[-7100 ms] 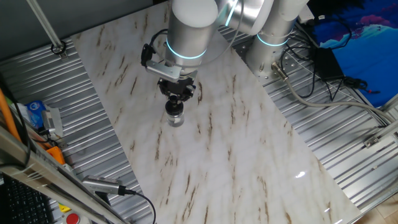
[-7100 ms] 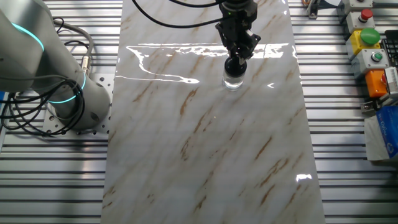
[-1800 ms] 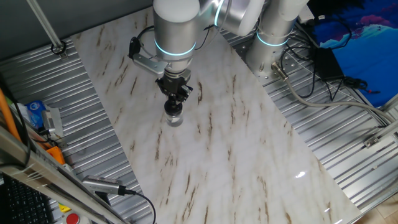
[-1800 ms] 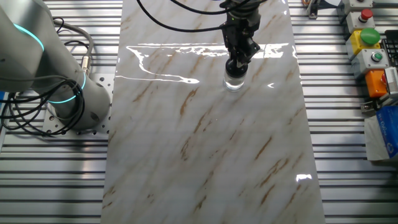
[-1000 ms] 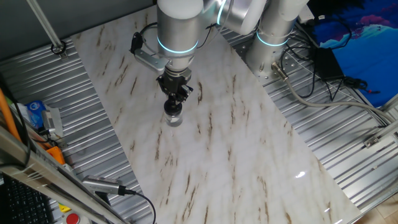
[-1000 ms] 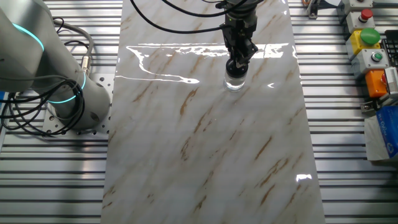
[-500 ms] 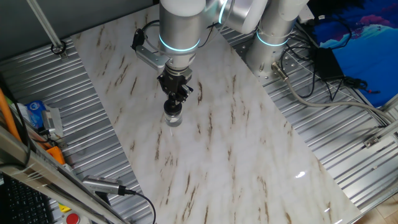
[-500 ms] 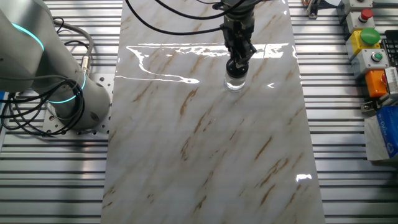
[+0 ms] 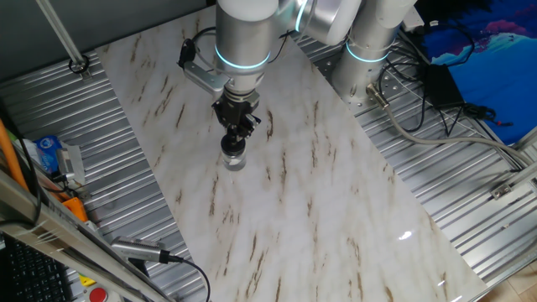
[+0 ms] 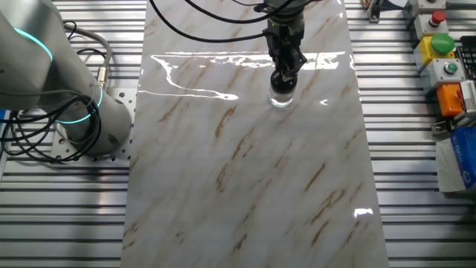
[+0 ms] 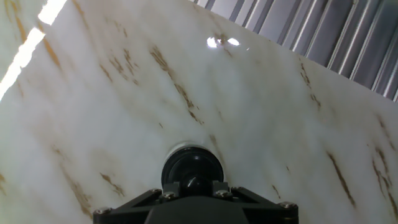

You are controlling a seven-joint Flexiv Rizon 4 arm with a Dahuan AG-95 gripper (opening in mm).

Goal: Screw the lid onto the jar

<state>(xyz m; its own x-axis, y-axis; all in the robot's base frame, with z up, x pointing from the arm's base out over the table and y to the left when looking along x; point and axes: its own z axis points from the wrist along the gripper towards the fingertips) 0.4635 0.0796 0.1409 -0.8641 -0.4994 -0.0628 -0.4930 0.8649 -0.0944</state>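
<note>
Black two-finger gripper [image 9: 235, 138] pinching the knob of the small round black lid [image 9: 234, 147] on top of the small clear glass jar [image 9: 236, 159].

The jar [image 10: 281, 97] stands upright on the white, brown-veined marble tabletop [image 9: 319, 218], towards the 11 o'clock part of the slab in one fixed view and towards 1 o'clock in the other. The lid [image 10: 282, 80] sits on the jar's mouth, the gripper [image 10: 285, 71] pointing straight down onto it. In the hand view the lid [image 11: 192, 172] lies at 6 o'clock with the fingers [image 11: 219, 188] pressed in against its raised centre; the jar's rim [image 11: 180, 148] peeks out around it.
</note>
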